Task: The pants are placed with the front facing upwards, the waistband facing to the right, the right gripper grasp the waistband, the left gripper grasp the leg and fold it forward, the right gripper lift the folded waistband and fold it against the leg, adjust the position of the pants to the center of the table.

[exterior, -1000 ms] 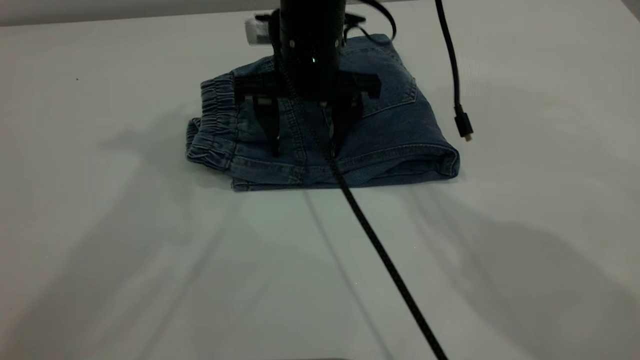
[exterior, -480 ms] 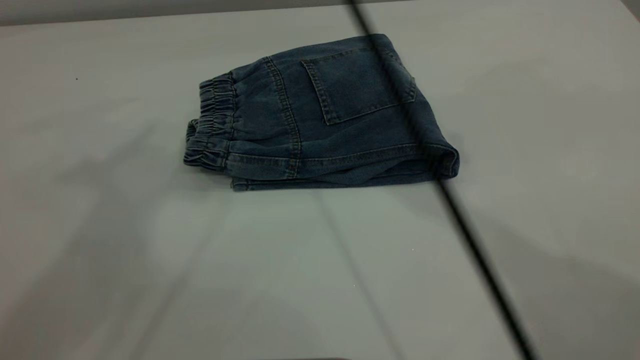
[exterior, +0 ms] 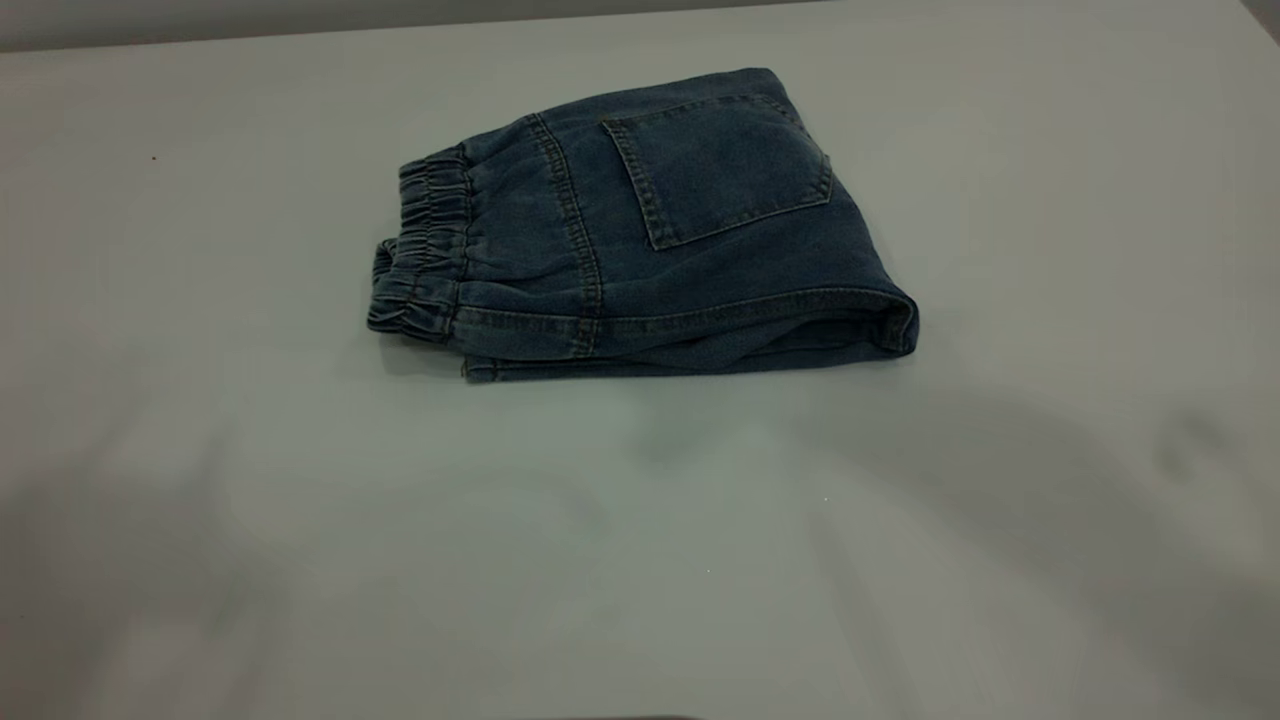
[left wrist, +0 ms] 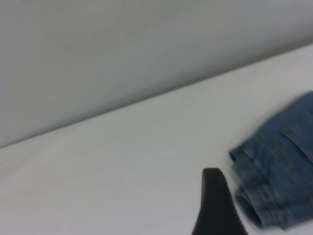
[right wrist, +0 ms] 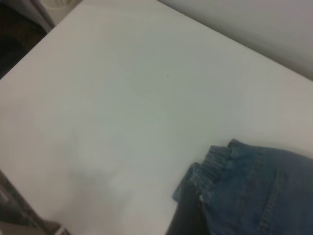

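On the table, folded pants, no end effector touching

The folded pants are the only obstacle on the desk. Open desk surface lies on every side of them, widest toward the near edge.

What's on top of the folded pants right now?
Nothing rests on the pants: no gripper or cable. The top layer shows a back patch pocket, with the waistband at the exterior view's left. Layers folded beneath are covered, apart from their edges.
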`<state>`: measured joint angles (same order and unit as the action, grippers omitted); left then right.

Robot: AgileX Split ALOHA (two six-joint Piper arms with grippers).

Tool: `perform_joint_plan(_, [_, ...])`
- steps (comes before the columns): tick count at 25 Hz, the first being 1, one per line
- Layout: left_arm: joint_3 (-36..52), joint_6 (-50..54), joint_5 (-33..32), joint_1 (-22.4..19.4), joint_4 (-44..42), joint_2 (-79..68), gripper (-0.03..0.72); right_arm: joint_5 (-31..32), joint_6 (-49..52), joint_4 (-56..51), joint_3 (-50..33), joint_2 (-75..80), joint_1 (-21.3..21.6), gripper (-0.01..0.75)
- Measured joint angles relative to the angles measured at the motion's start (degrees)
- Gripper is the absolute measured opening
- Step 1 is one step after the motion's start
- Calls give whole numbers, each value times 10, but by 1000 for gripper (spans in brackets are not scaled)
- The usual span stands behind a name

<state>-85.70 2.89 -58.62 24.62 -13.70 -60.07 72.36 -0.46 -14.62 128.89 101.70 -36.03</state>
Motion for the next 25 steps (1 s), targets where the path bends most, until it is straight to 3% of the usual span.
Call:
perform_joint_plan(5, [0,-41,-78,0,60,65,428,1,-28,0,-135,-139,0,503])
perform_joint_plan(13, [19,-68,-85,0,144,117,428,3,-49,9,-389,-355,0,503])
perform_joint_plan(18, [116,-86,-85,0,196,152,428,2,-50,20,-539,-480,0,503])
perform_joint_plan(25, [315,-121,-85,0,226,190,428,-20,-50,21,-779,-645,0,503])
